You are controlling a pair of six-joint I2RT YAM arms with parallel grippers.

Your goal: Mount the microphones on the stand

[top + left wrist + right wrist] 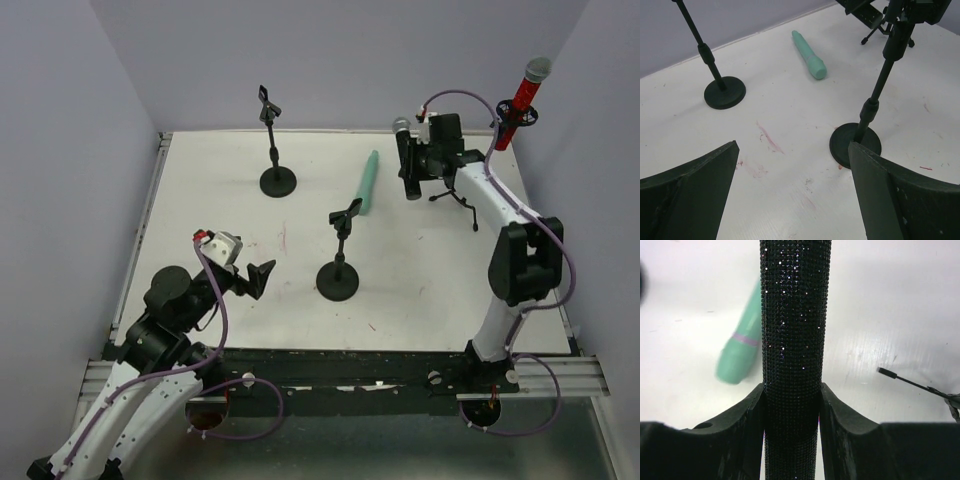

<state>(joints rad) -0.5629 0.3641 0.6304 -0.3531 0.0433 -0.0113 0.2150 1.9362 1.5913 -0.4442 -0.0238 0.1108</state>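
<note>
Right gripper (792, 400) clamped on black microphone (795, 315); glittery handle runs upright through frame centre, 6 to 12 o'clock, one finger (747, 412) pressed against each side. Green microphone (742, 347) lies on white table (880, 300) at 9 o'clock, blurred. Thin black rod (905, 381) at 3 o'clock, apart from handle

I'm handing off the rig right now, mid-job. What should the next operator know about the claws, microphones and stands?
Left claw: open, empty, raised near the front stand.
Right claw: shut on the black microphone, held above the table near the tripod stand.
Red microphone: appears clipped into a holder at far right, so likely done.
Mint-green microphone: lying flat on the table.
Front stand and back stand: clips empty.
Left to do: mount the black one, then the green one.
</note>
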